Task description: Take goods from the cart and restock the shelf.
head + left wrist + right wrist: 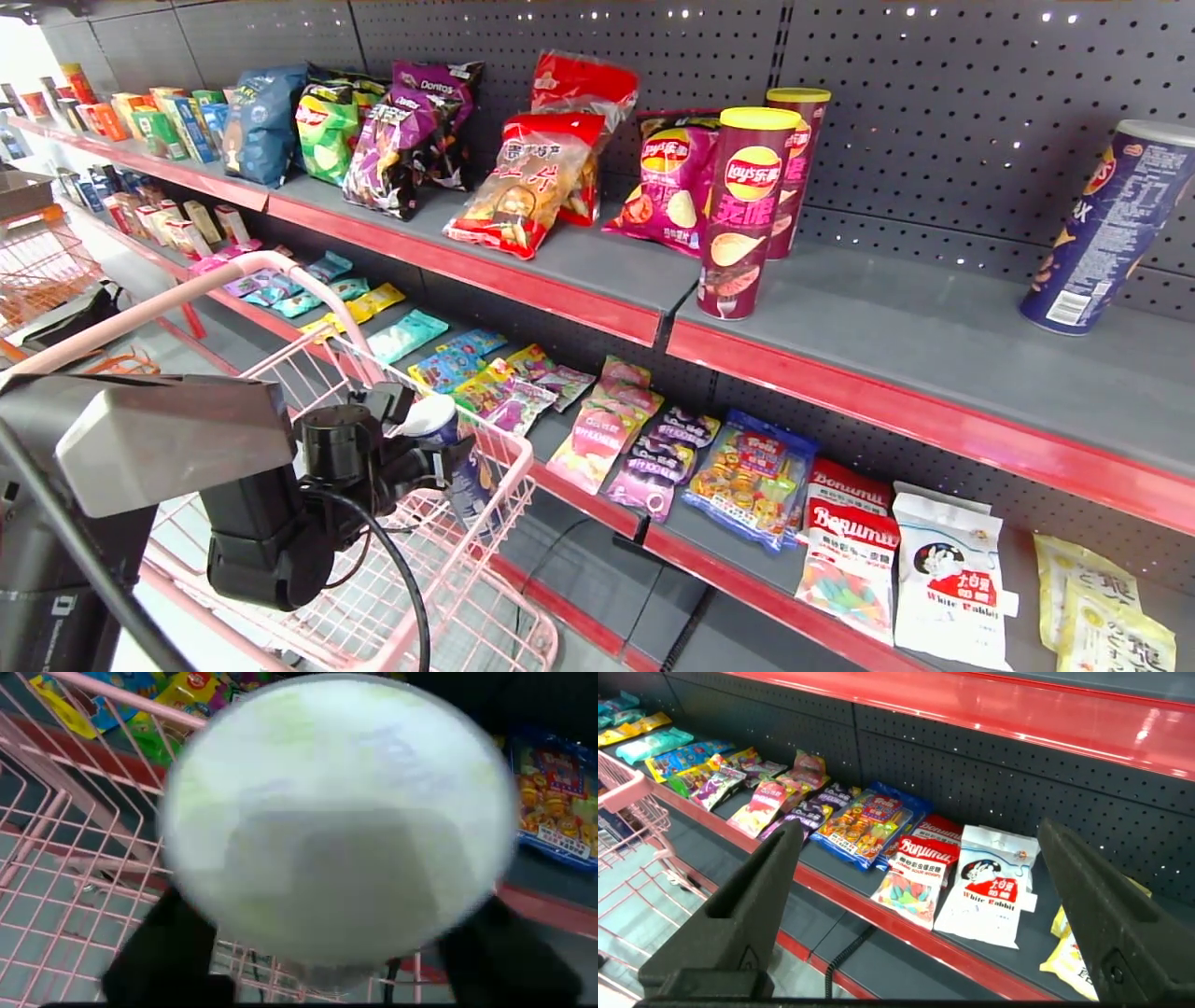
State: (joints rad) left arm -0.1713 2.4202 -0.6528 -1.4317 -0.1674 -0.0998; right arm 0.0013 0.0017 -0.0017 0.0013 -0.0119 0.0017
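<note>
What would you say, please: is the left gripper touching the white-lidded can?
Touching. The left wrist view shows the can pressed between both fingers of the left gripper.

Bold lettering on purple chip can [750, 213], blue can [1106, 229], pink chip bag [667, 182] on upper shelf [934, 345]; printed names on red candy packet [920, 849], white packet [990, 891].

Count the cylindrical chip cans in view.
4: front maroon can and rear maroon can, mid upper shelf; blue can at its right; fourth can in the left gripper at the cart. Others may be hidden.
</note>
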